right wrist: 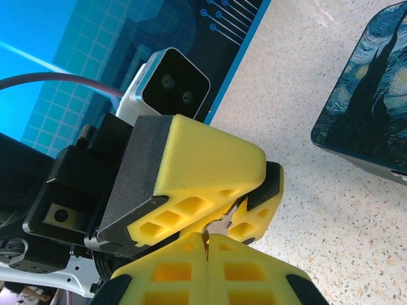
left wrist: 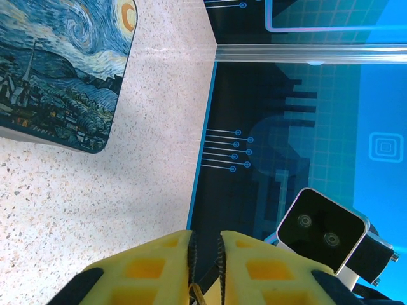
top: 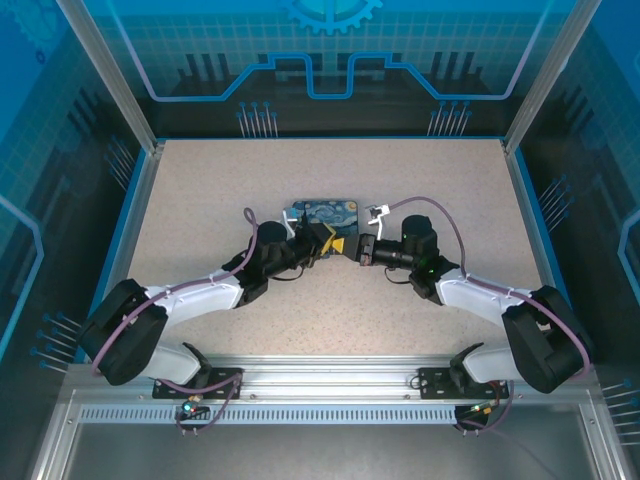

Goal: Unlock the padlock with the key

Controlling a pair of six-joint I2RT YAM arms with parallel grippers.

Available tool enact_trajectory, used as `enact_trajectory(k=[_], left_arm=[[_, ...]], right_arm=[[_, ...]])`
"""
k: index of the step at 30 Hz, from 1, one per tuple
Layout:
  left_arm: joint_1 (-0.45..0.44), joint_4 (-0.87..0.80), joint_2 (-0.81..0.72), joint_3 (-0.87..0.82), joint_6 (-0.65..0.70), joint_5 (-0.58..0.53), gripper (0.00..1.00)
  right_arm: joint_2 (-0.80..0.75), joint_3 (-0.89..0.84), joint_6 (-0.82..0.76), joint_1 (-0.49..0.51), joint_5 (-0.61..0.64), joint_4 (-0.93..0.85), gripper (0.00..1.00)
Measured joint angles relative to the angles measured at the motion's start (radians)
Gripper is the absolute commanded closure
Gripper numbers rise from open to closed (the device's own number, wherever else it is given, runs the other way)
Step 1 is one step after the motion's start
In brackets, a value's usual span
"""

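Note:
My two grippers meet nose to nose at the table's middle. The right gripper [top: 358, 248] is shut on the key [right wrist: 224, 222], a small silvery sliver that sticks out from its yellow fingertips [right wrist: 206, 244]. The key's tip reaches into the gap between the left gripper's yellow fingers [right wrist: 210, 171]. The left gripper [top: 325, 243] is closed to a narrow gap. Deep between its pads [left wrist: 191, 254] a brass-coloured sliver [left wrist: 198, 296] shows, which I take for the padlock. The rest of the padlock is hidden by the fingers.
The blue painted box [top: 325, 213] with a starry-night picture lies flat just behind the grippers, also in the wrist views [left wrist: 57, 70] [right wrist: 369, 108]. Blue walls and aluminium posts ring the speckled table [top: 200, 200]. The right wrist's camera [left wrist: 324, 232] faces the left fingers closely.

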Motion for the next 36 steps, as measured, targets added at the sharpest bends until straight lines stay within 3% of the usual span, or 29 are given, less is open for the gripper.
enact_trajectory(k=[11,14,15,17,19,21,29,36], left_arm=[[0.000,0.000,-0.004,-0.003,0.003,-0.019,1.00],[0.000,-0.002,-0.006,-0.004,0.004,-0.024,1.00],[0.000,-0.004,-0.006,-0.003,0.004,-0.025,1.00],[0.000,-0.007,-0.008,-0.003,0.004,-0.026,1.00],[0.000,-0.007,-0.011,-0.003,0.005,-0.026,1.00],[0.000,-0.008,-0.019,-0.003,0.008,-0.027,1.00],[0.000,-0.014,-0.058,-0.004,0.063,-0.042,1.00],[-0.006,-0.090,-0.106,-0.003,0.190,-0.087,1.00]], right_arm=[[0.001,-0.008,0.000,0.000,0.010,0.003,1.00],[0.003,-0.007,0.000,0.000,0.012,0.003,1.00],[0.003,-0.008,0.000,0.000,0.013,0.003,0.96],[0.003,-0.007,0.003,0.000,0.013,0.003,0.76],[0.003,-0.008,0.010,-0.002,0.017,-0.002,0.43],[0.003,-0.008,0.015,-0.014,0.021,-0.007,0.32],[-0.109,-0.034,0.028,-0.102,0.054,-0.087,0.25],[-0.244,-0.069,0.131,-0.104,0.182,-0.159,0.25]])
